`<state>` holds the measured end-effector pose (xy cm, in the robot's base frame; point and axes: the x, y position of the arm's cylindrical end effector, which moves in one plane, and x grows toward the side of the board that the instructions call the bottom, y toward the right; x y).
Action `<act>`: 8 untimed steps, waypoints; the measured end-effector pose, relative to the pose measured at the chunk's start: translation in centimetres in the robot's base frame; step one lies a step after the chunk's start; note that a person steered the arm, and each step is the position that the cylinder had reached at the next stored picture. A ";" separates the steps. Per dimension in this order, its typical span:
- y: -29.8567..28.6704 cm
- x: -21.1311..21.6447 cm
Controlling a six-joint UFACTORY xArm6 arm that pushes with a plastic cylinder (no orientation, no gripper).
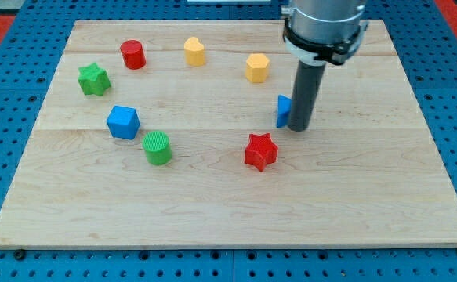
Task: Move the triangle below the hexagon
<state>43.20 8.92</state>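
Camera view: tip [299,128] touches blue triangle [283,110] from its right; no claw visible. Triangle sits right of, nearer than, yellow hexagon [257,68]; leftward push remains.

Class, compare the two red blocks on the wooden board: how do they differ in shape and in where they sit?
Shape: the red cylinder is round with a flat top; the red star has points.
Place: the red cylinder sits near the view's top left, beside the green star; the red star lies lower, right of centre.
Nearness to my tip: the red star is close, just below and left of it; the red cylinder is far off.
Both are red and stand free.
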 end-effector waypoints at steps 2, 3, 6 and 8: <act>-0.4 -1.3; 6.7 1.1; 7.0 5.4; -2.1 11.0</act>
